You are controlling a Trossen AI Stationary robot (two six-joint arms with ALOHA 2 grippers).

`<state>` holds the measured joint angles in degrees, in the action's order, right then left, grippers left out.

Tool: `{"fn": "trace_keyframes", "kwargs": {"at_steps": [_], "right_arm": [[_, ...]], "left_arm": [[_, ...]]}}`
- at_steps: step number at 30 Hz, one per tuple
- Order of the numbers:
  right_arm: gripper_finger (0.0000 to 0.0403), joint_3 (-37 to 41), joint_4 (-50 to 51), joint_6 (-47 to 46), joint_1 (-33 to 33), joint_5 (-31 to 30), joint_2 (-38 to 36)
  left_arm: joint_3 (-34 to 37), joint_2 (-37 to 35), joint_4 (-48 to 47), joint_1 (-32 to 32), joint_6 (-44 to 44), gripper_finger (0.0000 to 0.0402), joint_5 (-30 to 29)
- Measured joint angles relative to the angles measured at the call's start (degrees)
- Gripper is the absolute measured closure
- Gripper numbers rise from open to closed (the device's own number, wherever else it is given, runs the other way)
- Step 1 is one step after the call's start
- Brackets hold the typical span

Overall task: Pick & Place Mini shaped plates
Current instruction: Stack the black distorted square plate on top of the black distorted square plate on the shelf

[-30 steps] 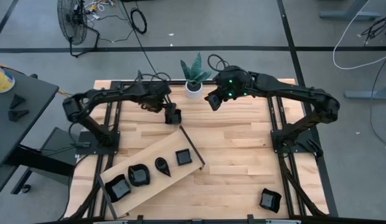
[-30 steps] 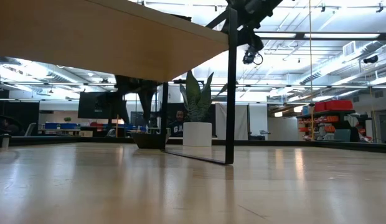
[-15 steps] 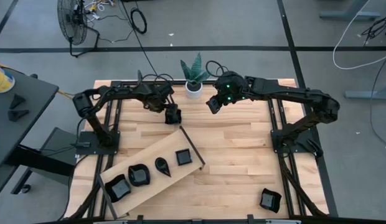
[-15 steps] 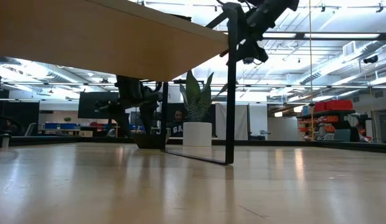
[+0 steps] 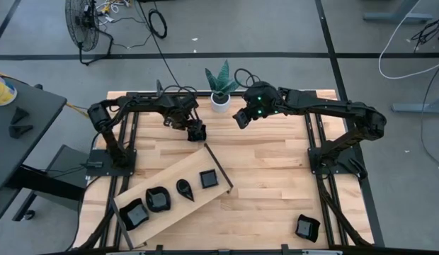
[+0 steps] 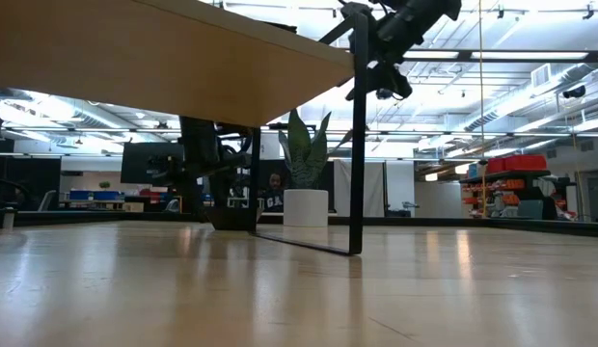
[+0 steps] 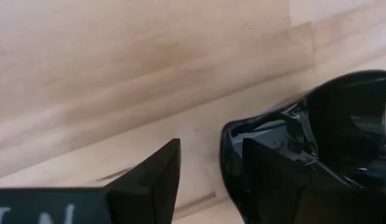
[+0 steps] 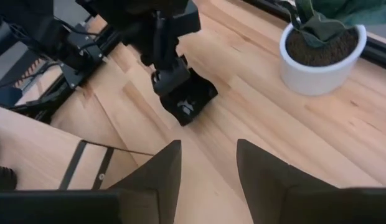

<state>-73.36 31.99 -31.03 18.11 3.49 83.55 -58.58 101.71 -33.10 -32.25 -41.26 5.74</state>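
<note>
Left gripper, high view: left gripper sits low at upper centre-left of the frame, just above the upper end of the slanted light wooden board; over the last second the left arm's elbow has moved in toward the frame's centre while the gripper stayed put.
Right gripper, high view: right gripper hovers at upper centre, released and empty, just right of the white pot with a green plant; it has come down slightly.
Plates, high view: four glossy black mini shaped plates lie in a row on the board; another black dish rests on the wooden desk at lower right.
Low view: board's underside fills the upper left; the plant pot stands at centre.
Left wrist view: gripper fingers are closing on the rim of a glossy black wavy plate at right.
Right wrist view: same plate at centre, touching the desk.
Meaning: grasp under way; lift not yet begun.
</note>
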Motion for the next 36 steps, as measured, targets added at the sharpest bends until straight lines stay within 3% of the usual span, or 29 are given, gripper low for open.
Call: {"fn": "trace_keyframes", "kwargs": {"at_steps": [6, 23, 32, 36], "right_arm": [[0.0246, 0.0, -0.4, 0.0, 0.0, 0.0, 0.0], [0.0246, 0.0, -0.3, 0.0, 0.0, 0.0, 0.0], [0.0246, 0.0, -0.3, 0.0, 0.0, 0.0, 0.0], [0.0246, 0.0, -0.5, 0.0, 0.0, 0.0, 0.0]], "left_arm": [[0.0, 0.0, 0.2, -0.1, 0.0, 0.0239, -0.1], [0.0, 0.0, 0.6, -0.1, 2.1, 0.0394, -0.8], [0.0, -1.7, -0.9, -0.7, 6.1, 0.0397, 2.7], [0.0, -4.8, -2.8, -2.5, 12.0, 0.0398, 3.8]]}}
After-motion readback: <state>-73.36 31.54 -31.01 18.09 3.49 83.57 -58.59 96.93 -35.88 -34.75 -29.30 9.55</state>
